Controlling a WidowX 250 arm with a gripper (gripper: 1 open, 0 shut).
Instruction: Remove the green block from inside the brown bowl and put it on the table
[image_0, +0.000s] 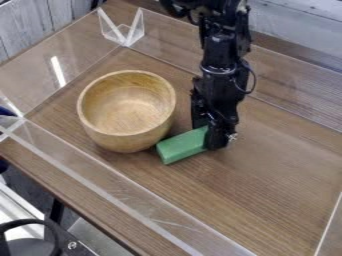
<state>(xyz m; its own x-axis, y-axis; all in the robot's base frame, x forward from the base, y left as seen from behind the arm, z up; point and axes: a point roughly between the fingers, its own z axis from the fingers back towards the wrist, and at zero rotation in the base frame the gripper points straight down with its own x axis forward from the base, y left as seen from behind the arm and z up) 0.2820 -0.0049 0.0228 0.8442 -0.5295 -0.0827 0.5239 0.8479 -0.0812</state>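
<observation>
Right of the bowl (128, 110), the gripper (214, 138) points straight down and is closed on the upper right end of the block (183, 146). This block lies low on the table (254, 200), outside the bowl and just beside its outer wall; I cannot tell if its underside already rests fully on the wood. It looks like a small, stiff, light bar, probably wood or plastic, so it should not bend or break. Its painted faces may be a little slippery. Holding it across the narrow width near one end, as now, seems enough, though a grip nearer the middle would tilt less. Behind, a clear holder (123, 28) stands by the wall.
</observation>
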